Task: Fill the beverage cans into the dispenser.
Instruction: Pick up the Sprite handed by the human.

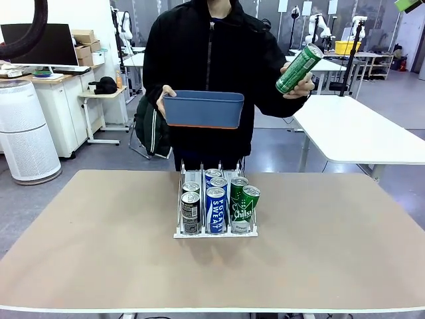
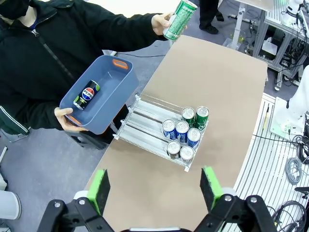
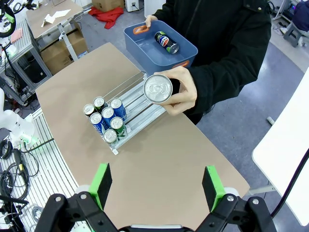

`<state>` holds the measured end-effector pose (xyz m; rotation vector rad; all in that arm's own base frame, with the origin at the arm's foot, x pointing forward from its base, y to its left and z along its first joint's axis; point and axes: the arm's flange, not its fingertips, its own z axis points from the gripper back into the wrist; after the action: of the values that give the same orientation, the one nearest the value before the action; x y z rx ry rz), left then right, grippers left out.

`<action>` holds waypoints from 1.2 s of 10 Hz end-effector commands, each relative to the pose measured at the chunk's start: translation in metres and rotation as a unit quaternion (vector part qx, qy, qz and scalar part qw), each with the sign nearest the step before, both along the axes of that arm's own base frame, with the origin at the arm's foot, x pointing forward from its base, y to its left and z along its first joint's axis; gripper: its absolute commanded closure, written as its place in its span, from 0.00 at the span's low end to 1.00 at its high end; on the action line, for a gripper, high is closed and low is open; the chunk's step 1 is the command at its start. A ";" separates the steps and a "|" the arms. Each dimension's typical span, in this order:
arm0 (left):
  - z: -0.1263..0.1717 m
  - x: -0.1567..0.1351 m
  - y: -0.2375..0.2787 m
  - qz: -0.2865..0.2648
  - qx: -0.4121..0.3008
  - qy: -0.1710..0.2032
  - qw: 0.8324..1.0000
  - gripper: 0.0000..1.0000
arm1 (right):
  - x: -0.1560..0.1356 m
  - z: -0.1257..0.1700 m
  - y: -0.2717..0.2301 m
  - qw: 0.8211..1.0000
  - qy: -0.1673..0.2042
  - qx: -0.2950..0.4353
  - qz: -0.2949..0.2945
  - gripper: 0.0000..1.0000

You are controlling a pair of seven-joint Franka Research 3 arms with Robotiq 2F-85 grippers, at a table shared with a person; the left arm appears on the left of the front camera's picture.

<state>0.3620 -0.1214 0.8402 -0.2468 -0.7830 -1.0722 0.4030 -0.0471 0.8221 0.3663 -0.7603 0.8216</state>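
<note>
The dispenser [image 1: 216, 233] stands mid-table with several beverage cans in its front half: dark ones [image 1: 190, 211] in the left lane, blue ones [image 1: 215, 209] in the middle, green ones [image 1: 250, 202] on the right. Across the table a person holds a green can [image 1: 299, 68] up in one hand and a blue bin [image 1: 203, 109] in the other. A dark Pepsi can [image 2: 87, 94] lies in the bin [image 2: 109, 72]. My left gripper [image 2: 154, 188] hangs open high over the table, short of the dispenser [image 2: 145, 116]. My right gripper [image 3: 157, 186] is open too, well above the dispenser [image 3: 131, 96] and the raised can [image 3: 158, 89].
The tan tabletop [image 1: 332, 246] is bare on both sides of the dispenser. The person stands at the far edge. A white table [image 1: 358, 133] and an air purifier [image 1: 26, 133] stand beyond it.
</note>
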 end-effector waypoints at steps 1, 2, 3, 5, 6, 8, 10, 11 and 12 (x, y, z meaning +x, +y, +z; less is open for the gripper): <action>0.000 -0.001 0.000 0.000 -0.004 0.002 1.000 0.00 | 0.000 -0.001 0.001 1.000 0.000 0.001 0.001 0.00; 0.000 -0.001 0.000 0.000 -0.004 0.002 1.000 0.00 | 0.000 -0.001 0.001 1.000 0.000 0.001 0.001 0.00; 0.000 -0.001 0.000 0.000 -0.004 0.002 1.000 0.00 | 0.000 -0.001 0.001 1.000 0.000 0.001 0.001 0.00; 0.000 -0.001 0.000 0.000 -0.004 0.002 1.000 0.00 | 0.005 -0.005 0.002 1.000 0.011 0.011 0.010 0.00; 0.000 -0.001 0.000 0.000 -0.004 0.002 1.000 0.00 | 0.024 -0.002 -0.001 1.000 0.027 -0.005 0.006 0.00; 0.000 -0.001 0.000 0.000 -0.004 0.002 1.000 0.00 | 0.043 -0.009 0.015 0.999 0.035 -0.018 0.007 0.00; 0.000 -0.001 0.000 0.000 -0.004 0.002 1.000 0.00 | 0.059 -0.013 0.025 0.998 0.045 -0.036 0.021 0.00; 0.000 -0.001 0.000 0.000 -0.004 0.002 1.000 0.00 | 0.060 -0.016 0.032 0.998 0.047 -0.040 0.017 0.00; 0.000 -0.001 0.000 0.000 -0.004 0.002 1.000 0.00 | 0.066 -0.020 0.037 0.998 0.047 -0.044 0.019 0.00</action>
<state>0.3619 -0.1218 0.8403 -0.2467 -0.7831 -1.0729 0.4703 -0.0105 0.7985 0.3662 -0.6536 0.8696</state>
